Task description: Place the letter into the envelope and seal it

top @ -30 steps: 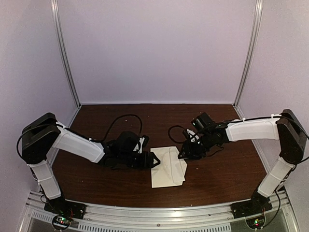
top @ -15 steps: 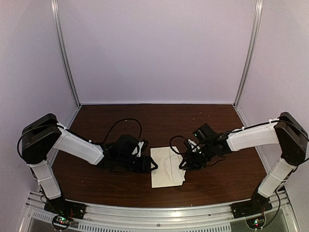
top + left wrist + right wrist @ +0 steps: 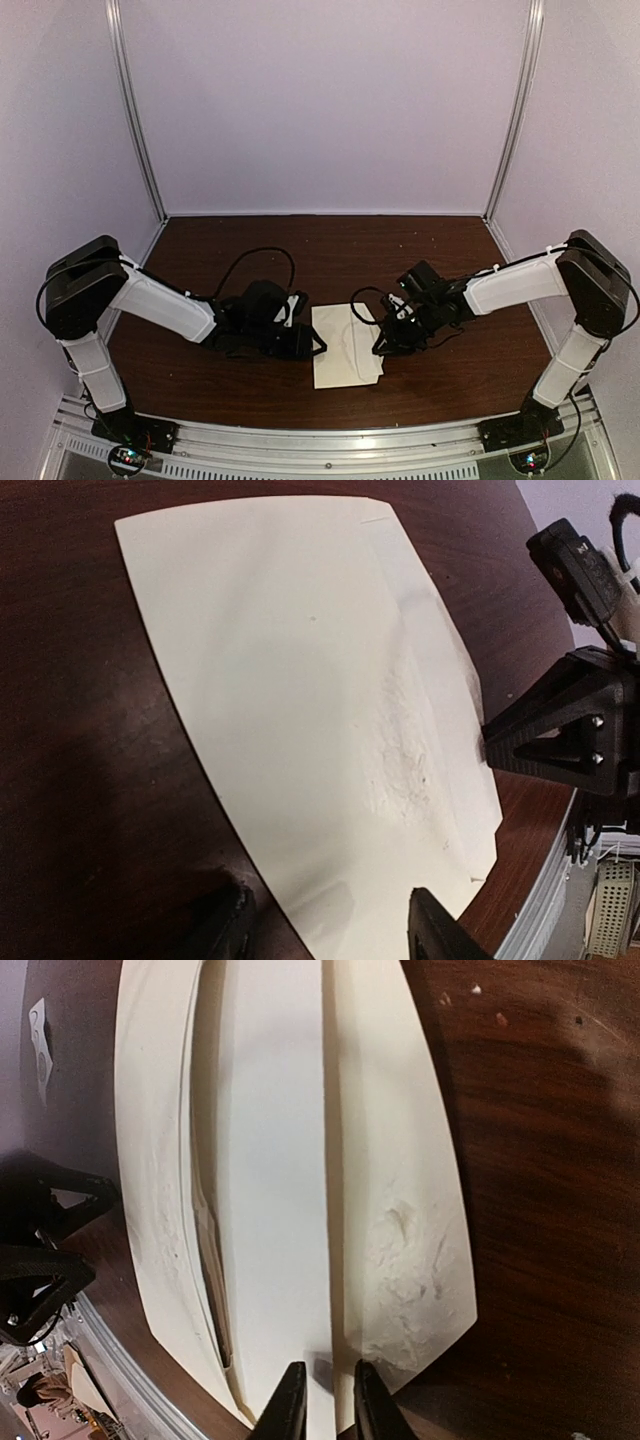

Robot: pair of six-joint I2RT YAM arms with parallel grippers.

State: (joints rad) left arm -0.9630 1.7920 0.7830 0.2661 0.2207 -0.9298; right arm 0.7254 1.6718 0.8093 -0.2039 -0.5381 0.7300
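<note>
We see the envelope (image 3: pixel 346 346) lying flat on the dark brown table (image 3: pixel 450 262), near the front edge and about midway between the two arms, with its long side running from front to back. The left gripper (image 3: pixel 316 345) is low at the left edge of the envelope. In the left wrist view its two fingers (image 3: pixel 228 922) stand wide apart, so this claw is open, and the near edge of the pale paper lies between them; we cannot tell if they touch it. The right gripper (image 3: pixel 382 342) is low at the right edge of the envelope, opposite to the left one. In the right wrist view its fingertips are very close together, with only a thin gap, and a long straight fold line of the paper runs into this gap. We cannot tell if this claw really pinches the paper or only stands over it. In the same view a whiter strip lies along the middle of the cream paper, and the right part of the paper is wrinkled and ends in a blunt point.
</note>
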